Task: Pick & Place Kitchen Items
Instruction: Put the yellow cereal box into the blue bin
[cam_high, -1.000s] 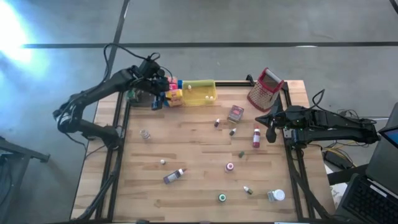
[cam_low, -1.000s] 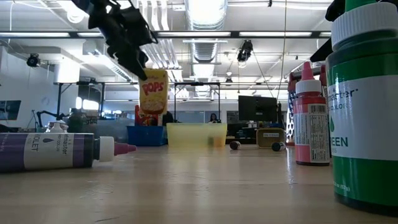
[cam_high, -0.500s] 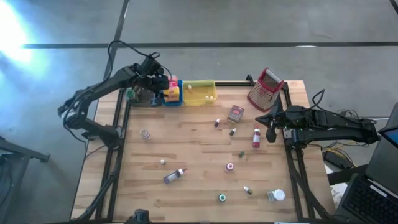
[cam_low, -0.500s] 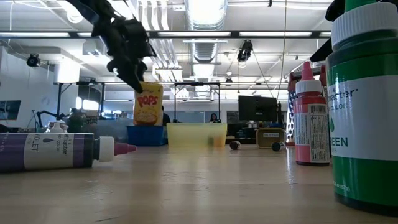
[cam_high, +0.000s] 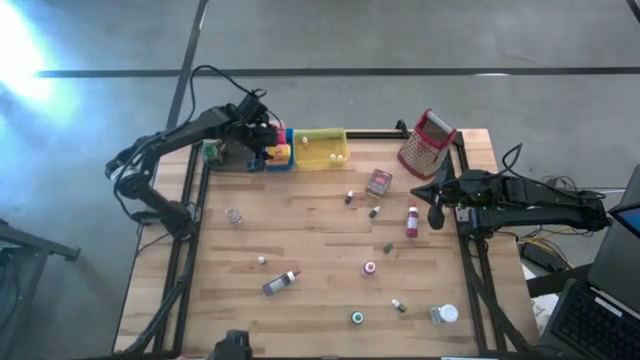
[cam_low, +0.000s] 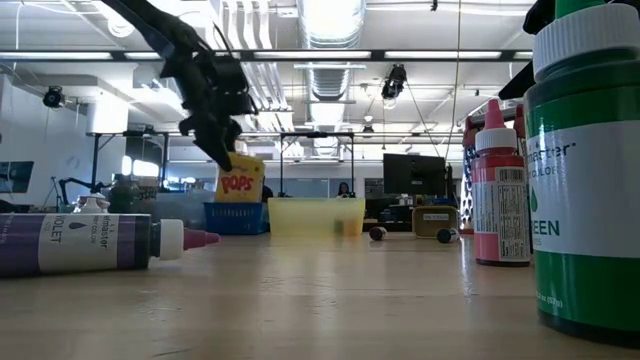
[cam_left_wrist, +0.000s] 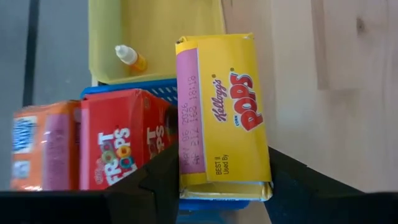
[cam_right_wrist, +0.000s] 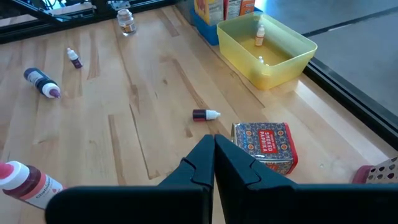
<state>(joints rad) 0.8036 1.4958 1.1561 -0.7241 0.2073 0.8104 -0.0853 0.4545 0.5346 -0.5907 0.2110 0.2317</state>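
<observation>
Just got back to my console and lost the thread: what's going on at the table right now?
The left gripper is shut on a yellow Pops box and holds it at the blue tray in the far left corner, beside the Froot Loops box already in there. The right gripper is shut and empty, waiting at the right edge near the paprika tin. Small bottles, like the red-capped one, lie scattered on the table.
</observation>
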